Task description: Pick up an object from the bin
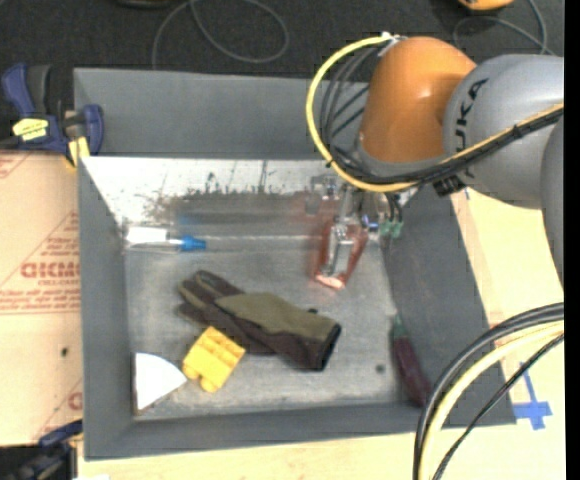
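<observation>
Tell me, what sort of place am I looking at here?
Probably a robotics lab's test station: a cabled robot arm reaches into a grey metal bin holding unrelated odds and ends, such as a dark glove and a yellow block, set up for picking practice.

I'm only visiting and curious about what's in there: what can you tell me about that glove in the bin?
The glove looks like soft fabric: olive back, dark fingers and dark cuff. It lies flat and limp on the bin floor, fingers toward the back left, cuff toward the front right. A yellow block lies against its front edge. The claw hangs apart from it.
</observation>
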